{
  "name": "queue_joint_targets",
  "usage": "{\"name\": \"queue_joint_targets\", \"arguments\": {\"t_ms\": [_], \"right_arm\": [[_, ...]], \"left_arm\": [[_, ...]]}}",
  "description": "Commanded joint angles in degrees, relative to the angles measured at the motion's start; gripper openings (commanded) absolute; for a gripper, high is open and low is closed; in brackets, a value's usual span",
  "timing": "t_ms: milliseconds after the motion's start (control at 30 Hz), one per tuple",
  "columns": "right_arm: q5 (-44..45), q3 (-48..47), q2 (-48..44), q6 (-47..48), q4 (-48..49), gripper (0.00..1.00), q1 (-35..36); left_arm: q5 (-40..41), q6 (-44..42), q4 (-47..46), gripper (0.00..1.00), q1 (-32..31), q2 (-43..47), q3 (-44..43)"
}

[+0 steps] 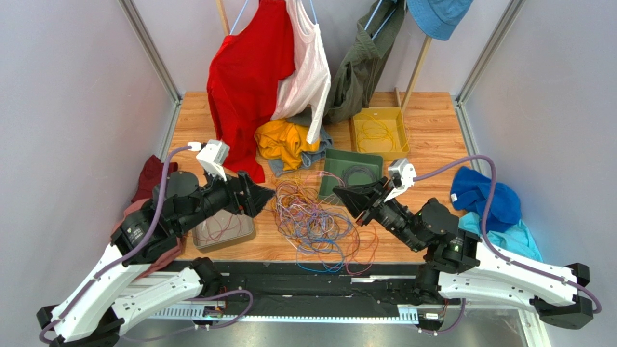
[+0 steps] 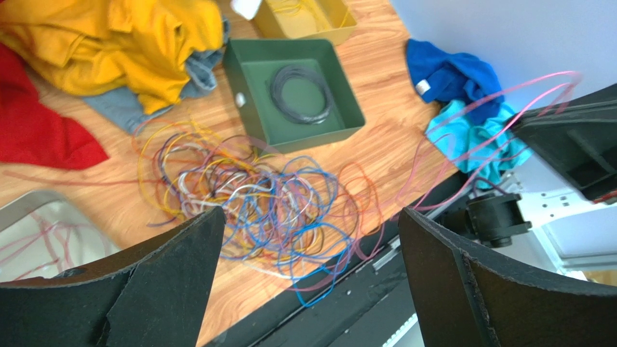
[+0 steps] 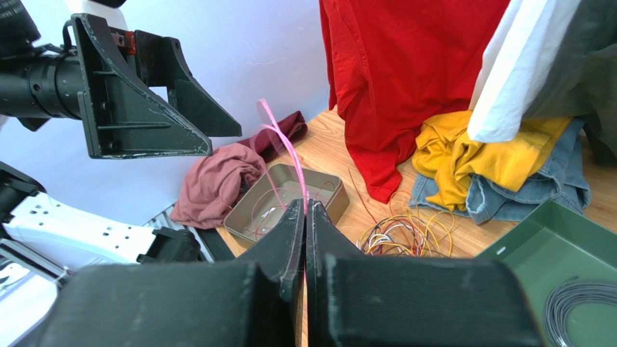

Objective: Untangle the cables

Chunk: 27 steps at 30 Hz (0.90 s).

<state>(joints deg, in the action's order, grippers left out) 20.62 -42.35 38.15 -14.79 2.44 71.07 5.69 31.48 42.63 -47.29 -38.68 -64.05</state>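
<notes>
The cables [image 1: 315, 220] lie as a tangled mass of blue, purple, orange, yellow and white wires on the wooden table between my two grippers. They also show in the left wrist view [image 2: 253, 202] and partly in the right wrist view [image 3: 405, 235]. My left gripper [image 1: 262, 199] is open wide and empty, held above the left edge of the mass [image 2: 311, 211]. My right gripper [image 1: 342, 195] is shut on a thin pink cable [image 3: 279, 141], which loops up from its fingertips [image 3: 304, 206]. The same pink strands [image 2: 492, 123] run from the mass up to the right gripper.
A beige tray [image 1: 245, 233] with a few pink wires sits at the left. A green tray [image 1: 329, 177] holds a dark coil [image 2: 300, 94]. A yellow tray [image 1: 396, 148] stands behind it. Clothes hang and lie at the back and at both sides.
</notes>
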Motion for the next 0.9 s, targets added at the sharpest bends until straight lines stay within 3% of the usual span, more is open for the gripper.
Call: {"name": "queue_joint_targets", "arguments": {"t_ms": [0, 267, 700, 800, 867], "right_arm": [[-1.63, -0.89, 0.87, -1.56, -5.77, 0.00, -0.14], [-4.36, -0.98, 0.96, -2.62, -6.66, 0.00, -0.14], [-7.87, -0.89, 0.61, -4.02, -7.01, 0.00, -0.14], [-9.36, -0.89, 0.43, -4.90, -7.01, 0.00, -0.05], [-9.98, -0.89, 0.17, -5.34, -7.01, 0.00, -0.05]], "left_arm": [[-3.75, -0.81, -7.81, 0.98, -0.17, 0.35, 3.13], [-15.87, 0.60, -25.74, 0.99, -0.17, 1.85, 11.75], [-20.20, 1.65, -34.63, 0.97, -0.17, -2.98, 15.09], [-20.11, 1.47, -35.95, 0.93, -0.17, -4.30, 16.85], [-20.37, 1.39, -36.65, 0.83, -0.17, -4.83, 17.38]]}}
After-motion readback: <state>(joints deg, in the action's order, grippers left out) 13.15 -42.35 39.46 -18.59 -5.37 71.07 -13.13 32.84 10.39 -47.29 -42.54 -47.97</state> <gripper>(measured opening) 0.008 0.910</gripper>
